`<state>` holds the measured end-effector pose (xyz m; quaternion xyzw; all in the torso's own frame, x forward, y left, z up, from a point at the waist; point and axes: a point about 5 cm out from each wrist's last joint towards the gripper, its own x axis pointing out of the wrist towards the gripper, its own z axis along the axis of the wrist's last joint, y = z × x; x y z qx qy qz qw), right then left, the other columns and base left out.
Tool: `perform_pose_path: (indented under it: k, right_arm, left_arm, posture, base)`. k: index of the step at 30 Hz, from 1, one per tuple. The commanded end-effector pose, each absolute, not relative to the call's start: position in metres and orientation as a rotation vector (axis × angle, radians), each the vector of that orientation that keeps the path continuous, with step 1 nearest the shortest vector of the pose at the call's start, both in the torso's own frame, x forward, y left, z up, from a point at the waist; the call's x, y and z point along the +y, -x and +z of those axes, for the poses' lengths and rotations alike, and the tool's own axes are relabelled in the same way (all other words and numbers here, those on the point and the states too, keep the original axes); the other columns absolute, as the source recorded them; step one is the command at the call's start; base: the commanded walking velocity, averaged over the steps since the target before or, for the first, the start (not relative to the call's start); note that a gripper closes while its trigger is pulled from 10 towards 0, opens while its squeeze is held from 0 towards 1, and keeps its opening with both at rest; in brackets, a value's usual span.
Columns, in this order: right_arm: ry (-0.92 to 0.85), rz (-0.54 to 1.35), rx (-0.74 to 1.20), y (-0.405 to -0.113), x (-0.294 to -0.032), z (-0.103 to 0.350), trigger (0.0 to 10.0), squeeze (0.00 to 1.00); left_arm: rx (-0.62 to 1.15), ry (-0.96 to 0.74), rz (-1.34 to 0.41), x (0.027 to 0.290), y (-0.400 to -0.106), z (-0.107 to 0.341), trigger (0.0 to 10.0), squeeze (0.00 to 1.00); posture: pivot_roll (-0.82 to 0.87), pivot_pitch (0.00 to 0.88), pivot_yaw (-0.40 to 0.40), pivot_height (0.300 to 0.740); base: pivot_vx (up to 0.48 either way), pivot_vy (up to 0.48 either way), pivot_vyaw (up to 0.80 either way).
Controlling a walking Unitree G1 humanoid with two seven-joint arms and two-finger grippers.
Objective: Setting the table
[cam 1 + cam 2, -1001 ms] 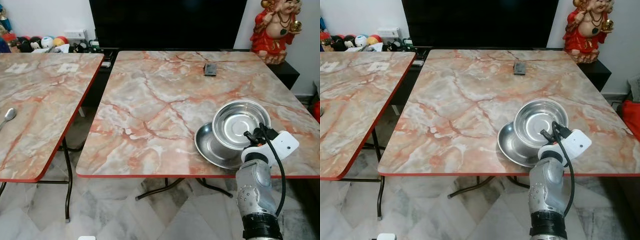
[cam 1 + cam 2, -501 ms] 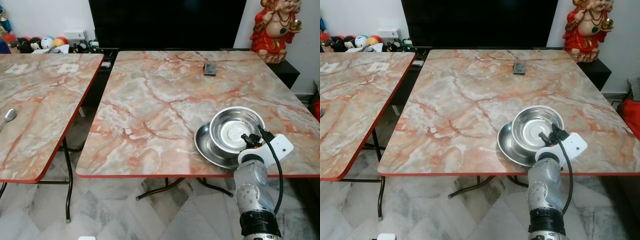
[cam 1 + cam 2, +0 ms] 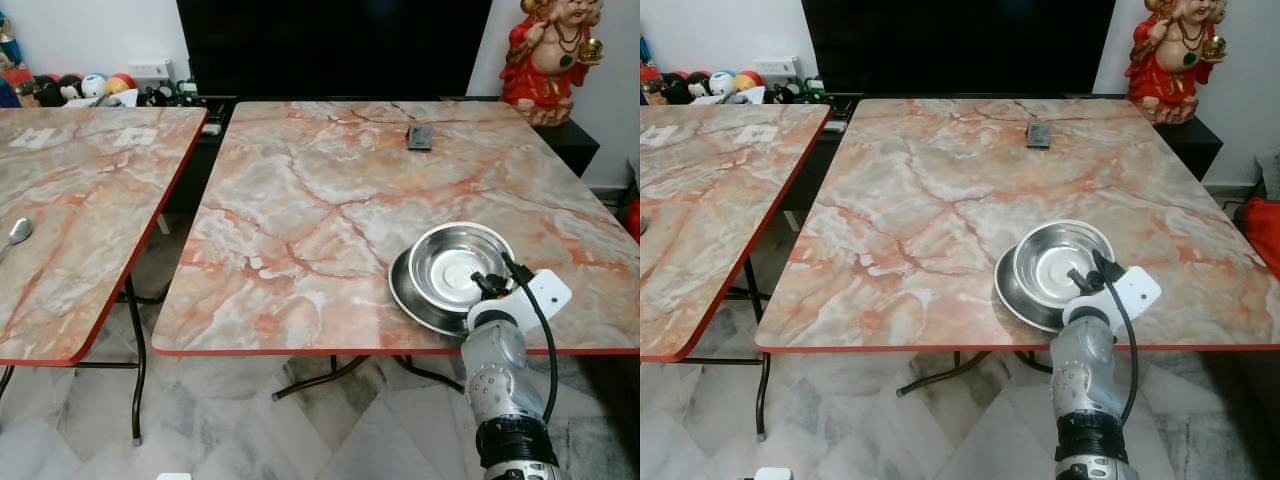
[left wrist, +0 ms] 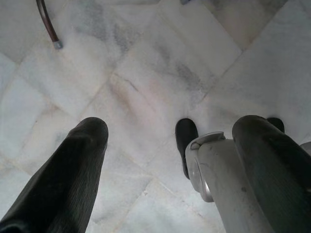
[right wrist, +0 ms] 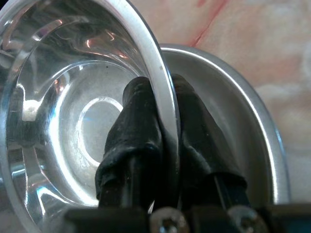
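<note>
Marble-patterned table (image 3: 300, 200): steel bowl (image 3: 450, 270) on steel plate (image 3: 405, 290); light, rigid, probably slippery. Right gripper (image 5: 163, 145) clamped on bowl's thin rim. Left gripper (image 4: 170, 160) idle, fingers apart.

1. A shiny round stainless-steel bowl (image 3: 455, 272) sits inside the plate, slightly tilted, its near rim pinched between the two black fingers of the right gripper (image 5: 163, 99).
2. A shallow round stainless-steel plate (image 3: 410, 291) lies flat under the bowl, near the front right edge of the marble-patterned worktop (image 3: 320, 200) with its red rim.
</note>
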<state>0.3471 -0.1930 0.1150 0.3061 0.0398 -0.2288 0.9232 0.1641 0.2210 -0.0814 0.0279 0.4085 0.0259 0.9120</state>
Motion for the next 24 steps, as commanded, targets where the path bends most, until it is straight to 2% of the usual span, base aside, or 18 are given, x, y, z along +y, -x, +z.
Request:
perform_pose_path:
  k: [1, 2, 3, 5, 8, 11, 13, 14, 16, 21, 23, 24]
  right_arm:
    - [-0.621, -0.458, 0.089, -0.3497, -0.1915, 0.116, 10.0, 0.14]
    - [-0.622, -0.458, 0.089, -0.3498, -0.1914, 0.1159, 10.0, 0.13]
    - [-0.622, -0.457, 0.089, -0.3501, -0.1912, 0.1159, 10.0, 0.17]
    - [-0.623, -0.454, 0.09, -0.3506, -0.1906, 0.1157, 10.0, 0.3]
    - [-0.624, -0.454, 0.093, -0.3508, -0.1903, 0.1151, 10.0, 0.3]
    - [-0.621, -0.458, 0.099, -0.3514, -0.1908, 0.1135, 10.0, 0.27]
    - [-0.619, -0.46, 0.104, -0.3517, -0.1907, 0.1122, 10.0, 0.2]
    - [-0.619, -0.46, 0.104, -0.3518, -0.1906, 0.1119, 10.0, 0.2]
    - [-0.616, -0.461, 0.108, -0.3519, -0.1906, 0.1108, 10.0, 0.0]
    - [-0.613, -0.463, 0.109, -0.3521, -0.1904, 0.1103, 10.0, 0.0]
    - [-0.61, -0.464, 0.108, -0.3527, -0.1906, 0.1107, 10.0, 0.78]
    - [-0.61, -0.464, 0.107, -0.3528, -0.1907, 0.1109, 10.0, 0.78]
  left_arm:
    - [0.872, -0.064, 0.058, 0.2248, -0.1567, -0.0842, 10.0, 0.0]
    - [0.873, -0.064, 0.058, 0.2249, -0.1564, -0.0843, 10.0, 0.0]
    - [0.873, -0.064, 0.058, 0.2251, -0.1562, -0.0843, 10.0, 0.0]
    - [0.874, -0.063, 0.058, 0.2253, -0.1558, -0.0844, 10.0, 0.0]
    - [0.873, -0.062, 0.058, 0.2255, -0.1555, -0.0845, 10.0, 0.0]
    - [0.874, -0.063, 0.058, 0.2255, -0.1553, -0.0845, 10.0, 0.0]
    - [0.874, -0.064, 0.058, 0.2255, -0.1553, -0.0845, 10.0, 0.0]
    - [0.874, -0.064, 0.058, 0.2254, -0.1553, -0.0846, 10.0, 0.0]
    - [0.874, -0.063, 0.059, 0.2254, -0.1554, -0.0846, 10.0, 0.0]
    - [0.875, -0.064, 0.058, 0.225, -0.1554, -0.0846, 10.0, 0.0]
    - [0.873, -0.063, 0.057, 0.2249, -0.1557, -0.0845, 10.0, 0.0]
    - [0.873, -0.063, 0.057, 0.2248, -0.1558, -0.0845, 10.0, 0.0]
  posture:
    - [0.01, 0.088, 0.008, 0.74]
    - [0.01, 0.088, 0.008, 0.74]
    - [0.01, 0.088, 0.008, 0.74]
    - [0.01, 0.09, 0.009, 0.74]
    - [0.01, 0.09, 0.008, 0.74]
    - [0.01, 0.09, 0.008, 0.74]
    - [0.02, 0.091, 0.009, 0.74]
    - [0.02, 0.091, 0.009, 0.74]
    - [0.02, 0.091, 0.009, 0.74]
    - [0.02, 0.091, 0.009, 0.74]
    - [0.02, 0.093, 0.009, 0.74]
    - [0.02, 0.093, 0.009, 0.74]
  base:
    - [0.0, 0.0, 0.0]
    - [0.0, 0.0, 0.0]
    - [0.0, 0.0, 0.0]
    - [0.0, 0.0, 0.0]
    - [0.0, 0.0, 0.0]
    - [0.0, 0.0, 0.0]
    - [0.0, 0.0, 0.0]
    - [0.0, 0.0, 0.0]
    - [0.0, 0.0, 0.0]
    - [0.0, 0.0, 0.0]
    - [0.0, 0.0, 0.0]
    - [0.0, 0.0, 0.0]
